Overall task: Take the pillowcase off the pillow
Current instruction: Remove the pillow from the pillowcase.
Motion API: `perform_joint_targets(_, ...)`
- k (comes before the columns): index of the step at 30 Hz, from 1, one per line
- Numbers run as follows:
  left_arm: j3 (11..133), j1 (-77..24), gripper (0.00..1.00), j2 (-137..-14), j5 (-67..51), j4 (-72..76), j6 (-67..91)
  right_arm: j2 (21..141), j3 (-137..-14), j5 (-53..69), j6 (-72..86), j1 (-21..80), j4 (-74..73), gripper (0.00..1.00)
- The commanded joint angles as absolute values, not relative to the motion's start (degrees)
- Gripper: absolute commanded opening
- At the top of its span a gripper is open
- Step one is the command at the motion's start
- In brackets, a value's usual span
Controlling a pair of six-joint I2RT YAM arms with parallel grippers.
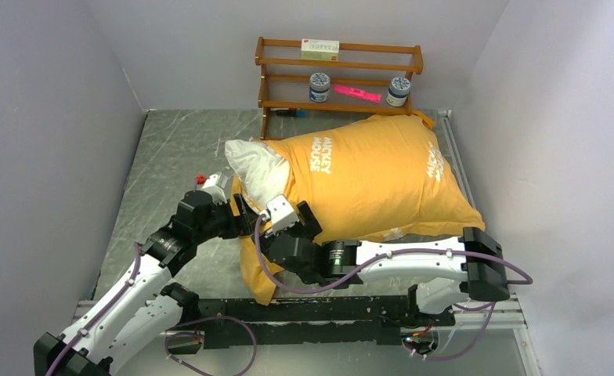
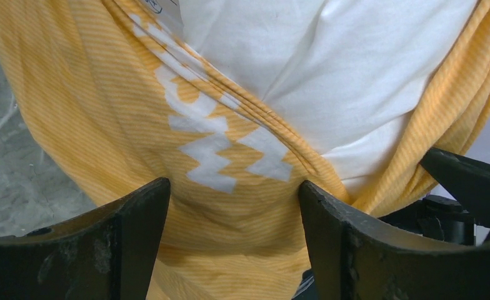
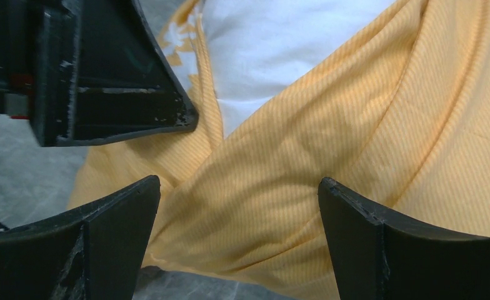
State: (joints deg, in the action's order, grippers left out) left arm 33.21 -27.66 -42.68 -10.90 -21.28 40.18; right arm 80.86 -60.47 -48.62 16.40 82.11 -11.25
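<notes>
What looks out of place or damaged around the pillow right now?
Only the job itself: the pillow bulges out of the pillowcase at its left end, and a loose flap of case trails toward the near side. Nothing looks spilled or torn.

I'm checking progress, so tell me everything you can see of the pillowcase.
The pillowcase is orange-yellow, finely ribbed fabric with white MICKEY MOUSE lettering, wrinkled and covering most of the pillow, whose white corner pokes out at its open left end. It lies on the table before the wooden shelf. The left claw and right claw, both open, straddle bunched fabric near that opening.
</notes>
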Motion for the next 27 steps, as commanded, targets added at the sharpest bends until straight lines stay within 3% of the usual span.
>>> perform_joint_targets(1,32.29,-28.64,0.79,-41.76,-8.52,-21.97,41.01,82.96,-62.2,-54.05,18.24,82.27,-12.85,1.0)
perform_joint_targets(14,25.44,-28.74,0.68,-42.83,-4.52,-19.16,45.37,81.79,-58.87,-65.29,27.37,81.06,-28.84,0.96)
perform_joint_targets(27,24.93,-28.74,0.65,-43.06,-0.18,-19.98,45.43,73.52,-48.74,-57.75,44.54,79.42,-38.75,0.87)
